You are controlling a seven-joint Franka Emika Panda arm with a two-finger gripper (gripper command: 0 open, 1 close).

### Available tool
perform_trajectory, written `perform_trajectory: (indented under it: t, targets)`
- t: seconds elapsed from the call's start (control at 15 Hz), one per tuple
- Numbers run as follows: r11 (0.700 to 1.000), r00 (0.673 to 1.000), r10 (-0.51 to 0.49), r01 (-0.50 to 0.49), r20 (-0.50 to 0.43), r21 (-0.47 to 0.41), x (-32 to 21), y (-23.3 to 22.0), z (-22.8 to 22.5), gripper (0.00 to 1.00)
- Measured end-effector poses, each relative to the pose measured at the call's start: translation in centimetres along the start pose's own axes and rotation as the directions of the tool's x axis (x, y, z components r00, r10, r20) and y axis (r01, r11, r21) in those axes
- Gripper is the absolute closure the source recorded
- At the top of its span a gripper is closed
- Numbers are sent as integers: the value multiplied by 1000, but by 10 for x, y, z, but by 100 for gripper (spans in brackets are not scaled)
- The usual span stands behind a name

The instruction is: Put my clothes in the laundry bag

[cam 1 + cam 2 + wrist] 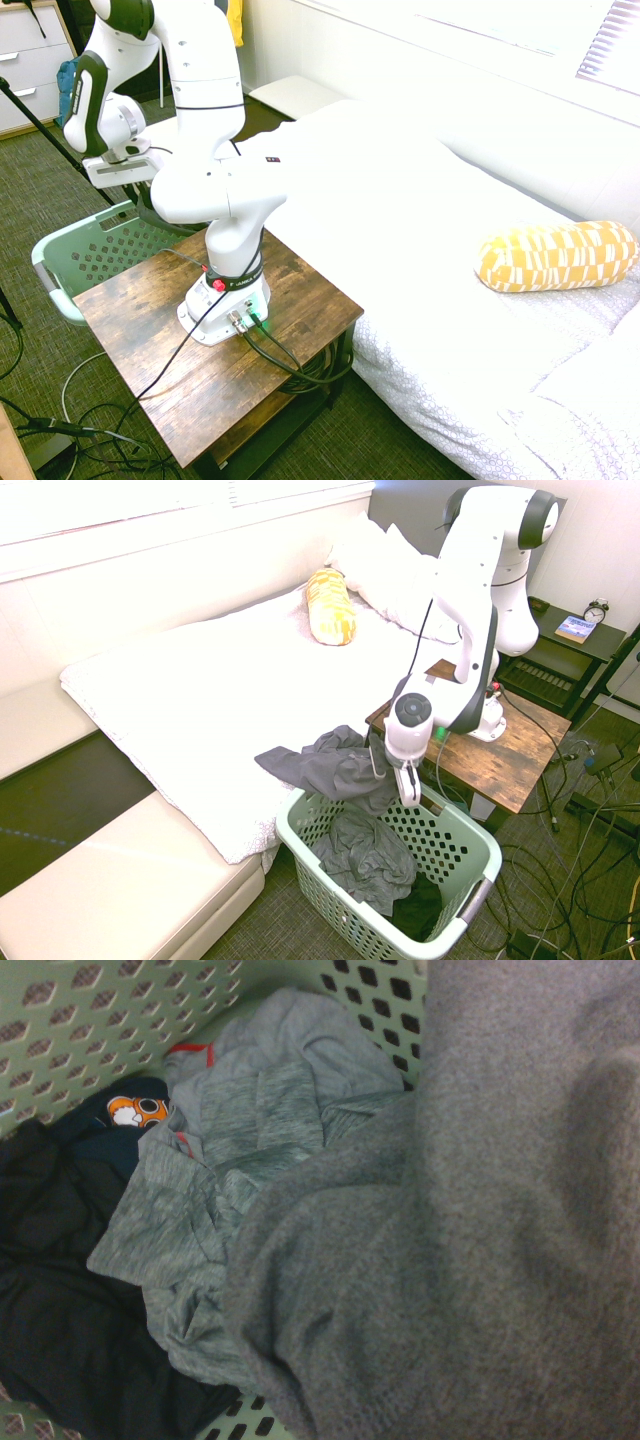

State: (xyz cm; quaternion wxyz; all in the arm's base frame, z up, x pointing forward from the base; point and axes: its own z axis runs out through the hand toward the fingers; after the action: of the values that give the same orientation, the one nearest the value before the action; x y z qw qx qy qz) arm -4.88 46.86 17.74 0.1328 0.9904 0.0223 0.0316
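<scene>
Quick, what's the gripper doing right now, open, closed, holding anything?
Gripper: closed on the dark grey garment, holding it over the green laundry basket.

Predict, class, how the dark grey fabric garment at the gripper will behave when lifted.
The dark grey fabric garment will probably be floppy, since it already droops in loose folds over the pale green perforated plastic basket. Its matte, woolly-looking surface suggests it is unlikely to slip easily.

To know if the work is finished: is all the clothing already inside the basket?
No, a dark grey garment hangs partly outside the basket.
</scene>
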Motion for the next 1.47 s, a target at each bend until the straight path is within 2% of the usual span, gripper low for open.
perform_trajectory:
  t: [0.4, 0.47, 0.87, 1.47]
  targets:
    - [997, 999, -34, 36, 32, -62, -42, -32, 48, 100]
    - [997, 999, -37, 40, 36, -68, -47, -34, 53, 0]
    - [993, 998, -43, 49, 55, -107, -48, -39, 79, 0]
    - [996, 998, 12, -5, 68, -92, -5, -46, 71, 0]
